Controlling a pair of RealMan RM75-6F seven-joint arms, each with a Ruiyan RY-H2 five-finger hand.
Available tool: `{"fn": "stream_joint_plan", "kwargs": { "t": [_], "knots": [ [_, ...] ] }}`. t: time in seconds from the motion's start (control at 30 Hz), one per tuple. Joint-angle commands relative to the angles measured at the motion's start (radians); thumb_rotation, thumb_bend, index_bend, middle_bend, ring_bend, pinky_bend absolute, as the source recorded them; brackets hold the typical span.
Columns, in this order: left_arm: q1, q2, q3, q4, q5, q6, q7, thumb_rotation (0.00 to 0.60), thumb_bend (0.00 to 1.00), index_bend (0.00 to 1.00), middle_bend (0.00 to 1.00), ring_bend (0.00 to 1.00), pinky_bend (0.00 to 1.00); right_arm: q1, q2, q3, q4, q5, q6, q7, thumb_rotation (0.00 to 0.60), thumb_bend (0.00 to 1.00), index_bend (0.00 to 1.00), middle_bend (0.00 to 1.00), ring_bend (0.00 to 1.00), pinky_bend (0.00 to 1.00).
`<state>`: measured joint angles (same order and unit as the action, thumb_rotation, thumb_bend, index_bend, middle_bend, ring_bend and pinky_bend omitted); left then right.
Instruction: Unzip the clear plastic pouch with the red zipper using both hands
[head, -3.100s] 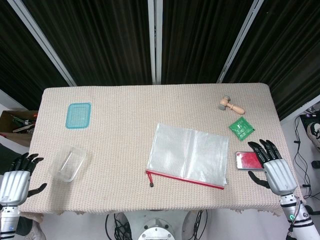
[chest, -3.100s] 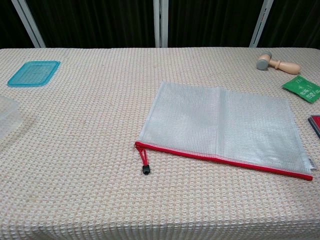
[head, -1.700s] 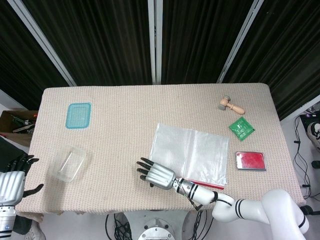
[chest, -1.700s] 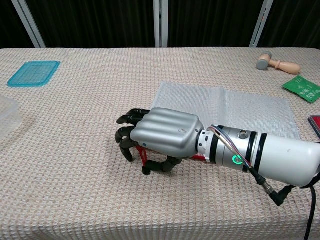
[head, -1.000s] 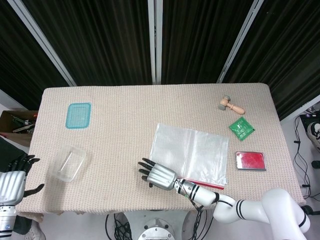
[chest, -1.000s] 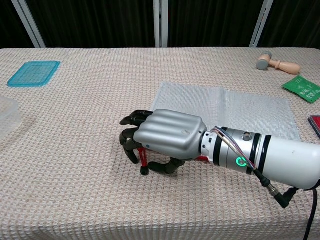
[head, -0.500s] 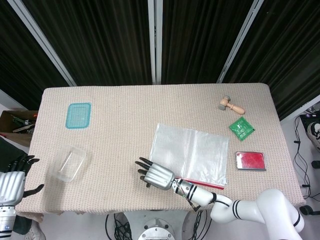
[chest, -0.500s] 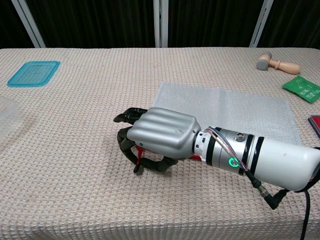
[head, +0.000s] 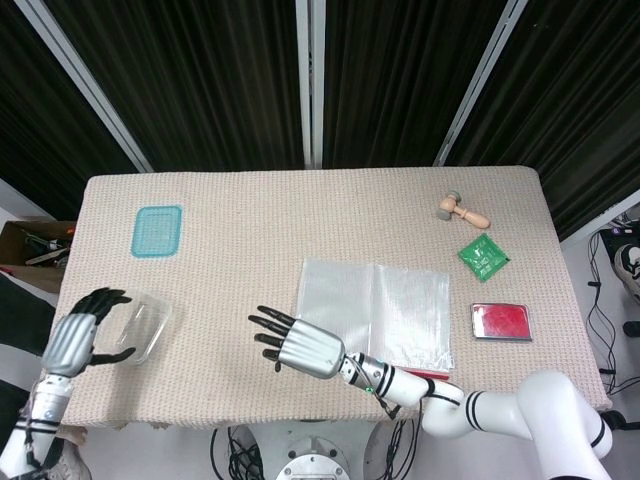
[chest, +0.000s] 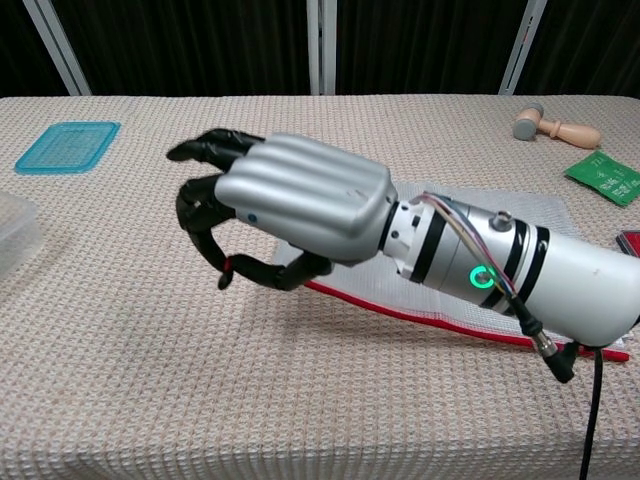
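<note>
Beige woven table (head: 250, 250), clear pouch (head: 385, 310) just right of raised right robot hand (head: 300, 347) pinching its red zipper pull (chest: 229, 266).

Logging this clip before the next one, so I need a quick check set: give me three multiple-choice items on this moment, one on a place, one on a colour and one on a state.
1. Where does the teal lid lie on the table?
A. near-right corner
B. far-left part
C. dead centre

2. What colour is the packet between the wooden mallet and the red tin?
A. yellow
B. blue
C. green

3. What is the right hand doing?
A. held above the table, fingers pinching the red zipper pull
B. lying flat on the table
C. gripping the wooden mallet

Answers:
1 B, since the head view shows it far back on the left.
2 C, since the foil is plainly green in both views.
3 A, since the chest view shows the pull at the thumb tip, with the hand off the cloth.
</note>
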<state>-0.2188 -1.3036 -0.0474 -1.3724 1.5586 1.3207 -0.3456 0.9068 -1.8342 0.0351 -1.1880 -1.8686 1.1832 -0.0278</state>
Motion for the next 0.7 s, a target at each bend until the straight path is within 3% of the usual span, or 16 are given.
{"fn": "stream_joint_plan", "kwargs": {
  "t": [0.03,0.33,0.7],
  "knots": [
    [-0.097,-0.043,-0.021,0.037,0.062,-0.067,-0.111,0.600,0.00,0.26,0.17,0.11,0.16,0.022,0.022,0.025,-0.029,-0.016,0.019,-0.010,0.600,0.49,0.83,0.26,0.00,0.00],
    [-0.281,-0.137,-0.008,0.137,0.133,-0.197,-0.320,0.600,0.02,0.27,0.16,0.11,0.16,0.080,0.053,0.088,-0.078,-0.014,0.018,-0.033,0.600,0.49,0.85,0.26,0.00,0.00],
    [-0.357,-0.244,0.044,0.255,0.181,-0.165,-0.518,0.600,0.12,0.32,0.16,0.11,0.16,0.104,0.055,0.103,-0.078,-0.005,0.028,-0.054,0.600,0.49,0.85,0.27,0.00,0.00]
  ]
}}
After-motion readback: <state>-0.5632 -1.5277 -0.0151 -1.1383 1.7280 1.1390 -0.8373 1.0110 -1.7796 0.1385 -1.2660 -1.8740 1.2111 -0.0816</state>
